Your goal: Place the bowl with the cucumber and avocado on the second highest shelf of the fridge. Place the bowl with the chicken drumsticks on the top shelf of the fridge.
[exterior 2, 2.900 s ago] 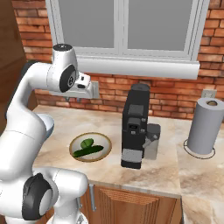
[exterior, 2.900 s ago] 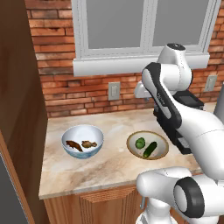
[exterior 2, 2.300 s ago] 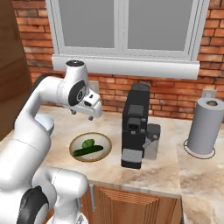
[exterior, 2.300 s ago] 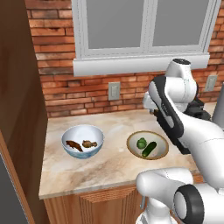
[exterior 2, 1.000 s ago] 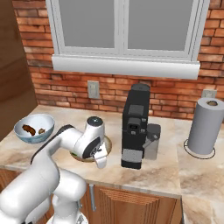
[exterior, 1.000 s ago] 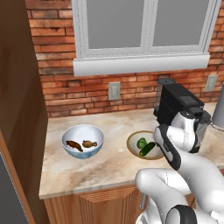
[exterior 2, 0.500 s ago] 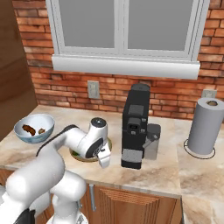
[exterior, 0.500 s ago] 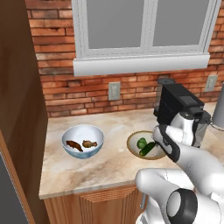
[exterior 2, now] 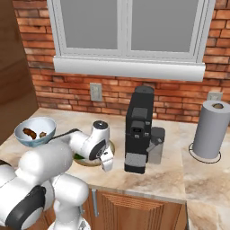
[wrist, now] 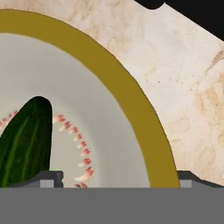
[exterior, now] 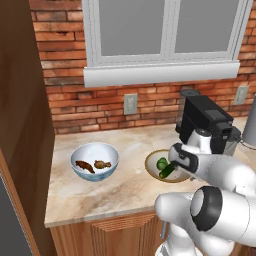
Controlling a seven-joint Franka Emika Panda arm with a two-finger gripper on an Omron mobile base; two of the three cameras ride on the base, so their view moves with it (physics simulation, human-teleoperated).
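Note:
A shallow bowl with a mustard rim (exterior: 151, 171) sits on the counter, holding the round light-green avocado (exterior: 161, 163) and the dark green cucumber (exterior: 168, 171). My gripper (wrist: 118, 180) is down at this bowl's right edge, open, its fingertips (wrist: 49, 178) astride the mustard rim (wrist: 131, 103), with the cucumber's end (wrist: 26, 140) just outside the left one. The arm covers most of this bowl (exterior 2: 86, 160) in the right base view. To the left stands a blue-white bowl (exterior: 95, 160) with two brown chicken drumsticks (exterior: 93, 164). The fridge shelves are out of view.
A black coffee machine (exterior 2: 139, 130) stands close to the right of the shallow bowl, with a paper towel roll (exterior 2: 211, 130) beyond it. A brown wooden cabinet (exterior: 25, 125) walls the counter's left end. Brick wall and window run behind.
The arm has swung down from high above the counter to the shallow bowl. In the last half second the hand settled a little lower at the rim. Both bowls stayed put.

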